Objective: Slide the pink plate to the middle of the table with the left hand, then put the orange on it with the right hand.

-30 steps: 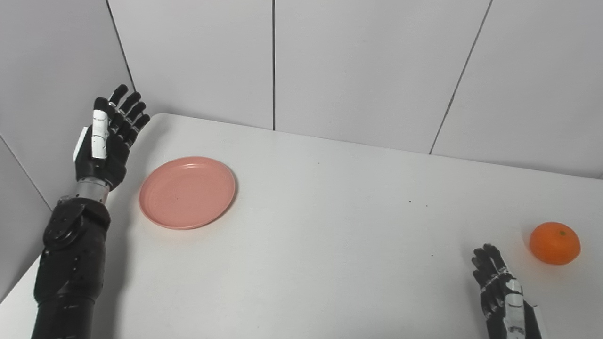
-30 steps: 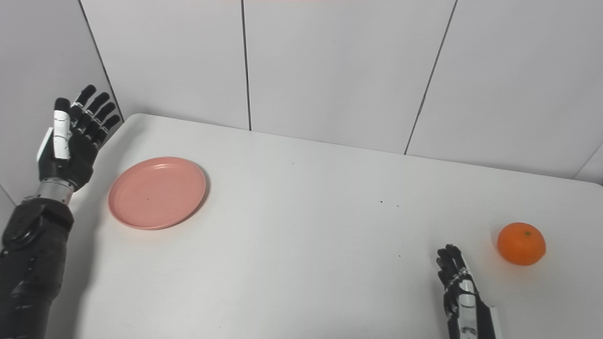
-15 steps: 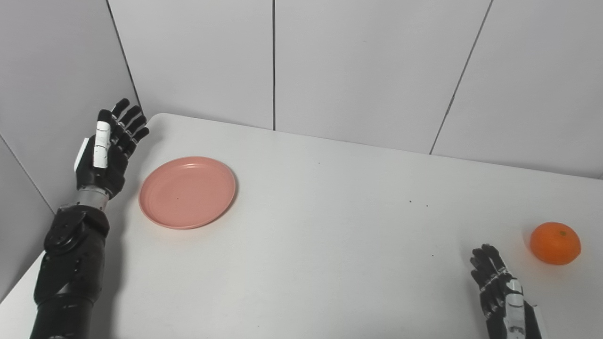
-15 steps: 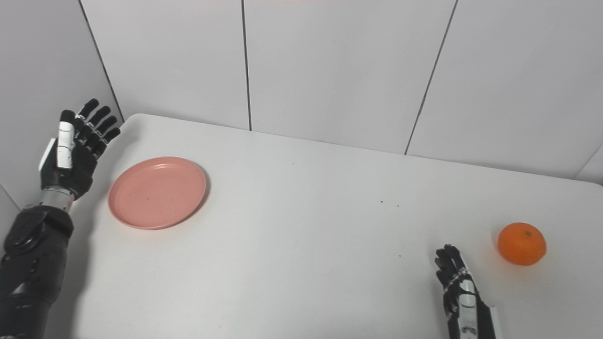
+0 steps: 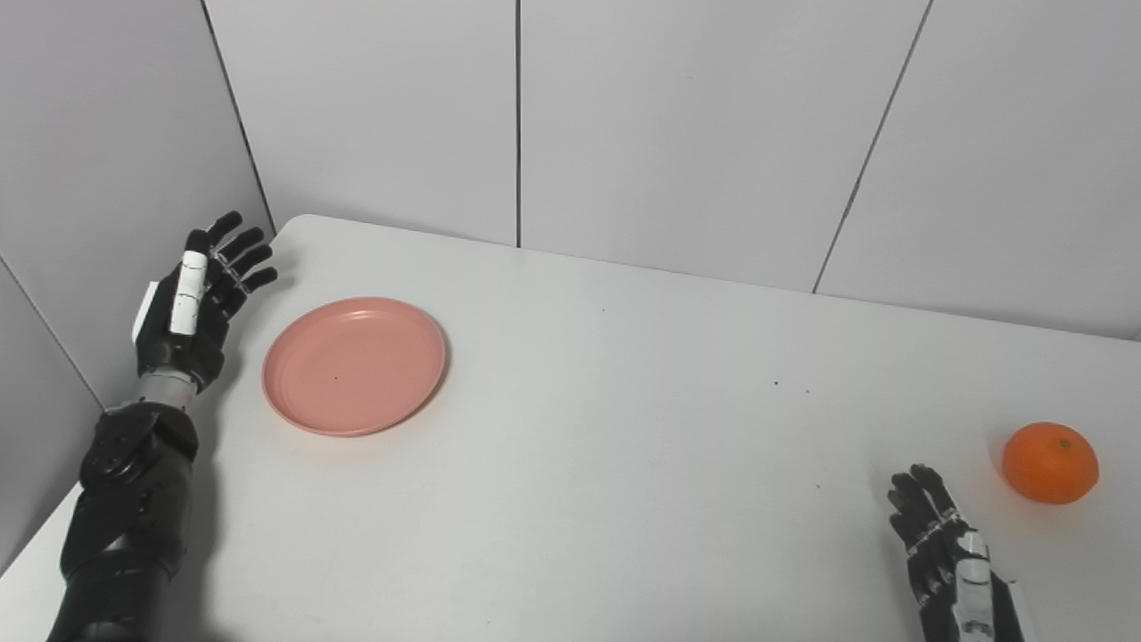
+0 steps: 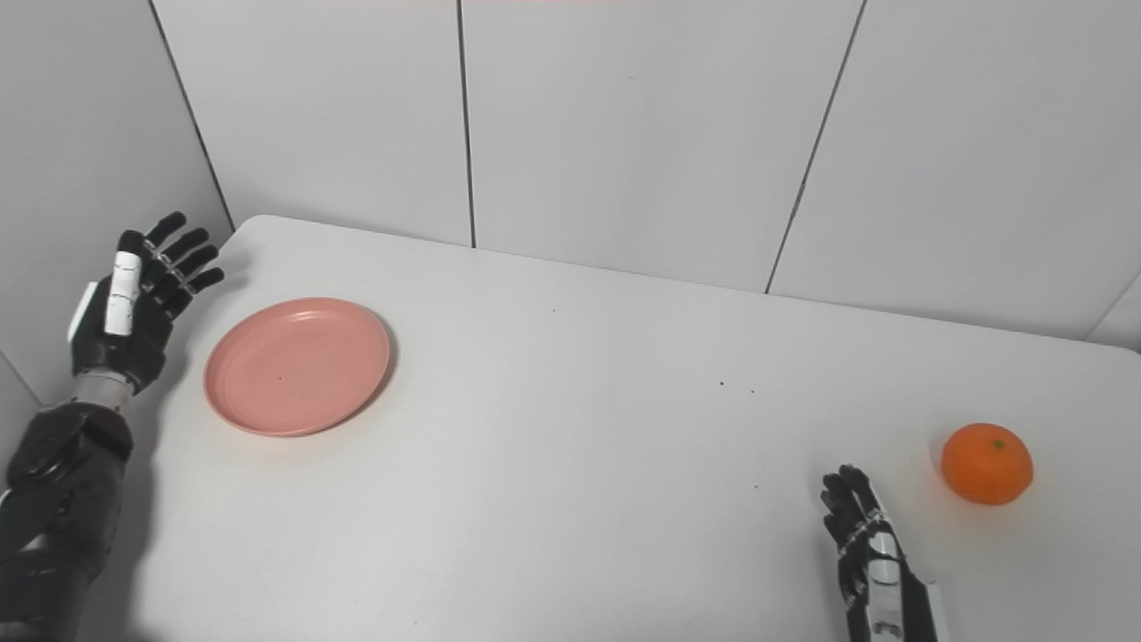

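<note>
- Pink in colour, the plate (image 5: 354,366) is seen lying flat on the left part of the white desk (image 5: 624,464), well apart from the middle; no slide is judged to have been made.
- The left hand (image 5: 192,303) is held just left of the plate, raised at the desk's left edge, with fingers spread and nothing gripped; no contact with the plate's rim can be seen.
- The orange (image 5: 1049,462) is found near the right edge of the desk, resting on the surface, untouched.
- The right hand (image 5: 945,553) is placed low at the bottom edge, near the orange but apart from it, fingers extended and empty.
- Both steps are judged to be left: the plate is to be pushed to the centre, and the orange is then to be lifted onto it.
- No brand, label or readable writing is seen on any item or on the grey wall panels (image 5: 677,125).
</note>
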You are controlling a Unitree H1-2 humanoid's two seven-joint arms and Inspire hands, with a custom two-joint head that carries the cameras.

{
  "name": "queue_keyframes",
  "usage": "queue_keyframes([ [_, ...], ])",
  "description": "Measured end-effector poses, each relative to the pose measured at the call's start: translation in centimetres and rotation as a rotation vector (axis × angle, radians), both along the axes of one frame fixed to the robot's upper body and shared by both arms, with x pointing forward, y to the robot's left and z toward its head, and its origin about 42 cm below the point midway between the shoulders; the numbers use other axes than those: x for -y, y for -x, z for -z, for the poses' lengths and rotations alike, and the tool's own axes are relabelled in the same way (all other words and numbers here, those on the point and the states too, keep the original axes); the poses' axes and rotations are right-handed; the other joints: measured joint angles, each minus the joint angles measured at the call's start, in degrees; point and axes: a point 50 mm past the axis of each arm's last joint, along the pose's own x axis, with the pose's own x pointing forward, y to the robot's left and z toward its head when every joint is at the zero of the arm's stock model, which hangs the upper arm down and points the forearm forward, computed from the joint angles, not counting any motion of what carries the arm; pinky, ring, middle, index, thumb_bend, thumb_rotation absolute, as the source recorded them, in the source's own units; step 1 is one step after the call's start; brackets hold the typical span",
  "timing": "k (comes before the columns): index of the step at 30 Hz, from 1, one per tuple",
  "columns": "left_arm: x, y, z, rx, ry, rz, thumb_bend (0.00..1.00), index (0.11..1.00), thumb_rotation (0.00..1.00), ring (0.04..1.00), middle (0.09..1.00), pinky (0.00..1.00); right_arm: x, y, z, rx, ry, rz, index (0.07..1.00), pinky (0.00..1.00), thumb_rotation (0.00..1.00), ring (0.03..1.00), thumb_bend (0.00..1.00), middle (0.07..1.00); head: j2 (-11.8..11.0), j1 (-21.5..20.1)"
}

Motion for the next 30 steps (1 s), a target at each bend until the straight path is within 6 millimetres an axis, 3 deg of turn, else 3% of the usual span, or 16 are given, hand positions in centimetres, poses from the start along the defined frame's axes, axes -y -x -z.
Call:
queue_keyframes([
  [3, -0.5, -0.1, 1.1, -0.025, 0.009, -0.013, 1.00, 0.785, 0.71, 0.779, 0.787, 0.71, 0.0, 0.0, 0.0, -0.001, 0.000, 0.000, 0.900, 0.97, 0.99, 0.924, 0.73, 0.888, -0.09, -0.09],
  [11, -1.1, -1.1, 1.2, -0.021, -0.029, 0.005, 0.95, 0.770, 0.74, 0.723, 0.746, 0.65, -0.1, 0.0, 0.0, 0.000, 0.002, -0.003, 0.901, 0.97, 0.99, 0.923, 0.74, 0.881, -0.09, -0.26],
  [17, -0.7, -1.4, 1.3, -0.030, -0.048, 0.034, 0.91, 0.796, 0.76, 0.767, 0.769, 0.70, -0.1, 0.0, 0.0, 0.000, 0.003, -0.003, 0.899, 0.96, 0.99, 0.922, 0.74, 0.875, 0.00, -0.35],
  [26, 2.6, -2.0, 1.1, -0.010, -0.093, 0.100, 0.94, 0.793, 0.74, 0.783, 0.800, 0.70, -0.2, 0.0, 0.0, 0.000, 0.007, -0.007, 0.894, 0.95, 0.99, 0.917, 0.75, 0.863, 0.09, -0.62],
  [30, 3.9, -1.6, 1.1, -0.010, -0.100, 0.110, 0.93, 0.806, 0.74, 0.831, 0.833, 0.78, -0.2, 0.0, 0.0, 0.001, 0.009, -0.007, 0.900, 0.96, 0.99, 0.920, 0.74, 0.866, 0.26, -0.70],
])
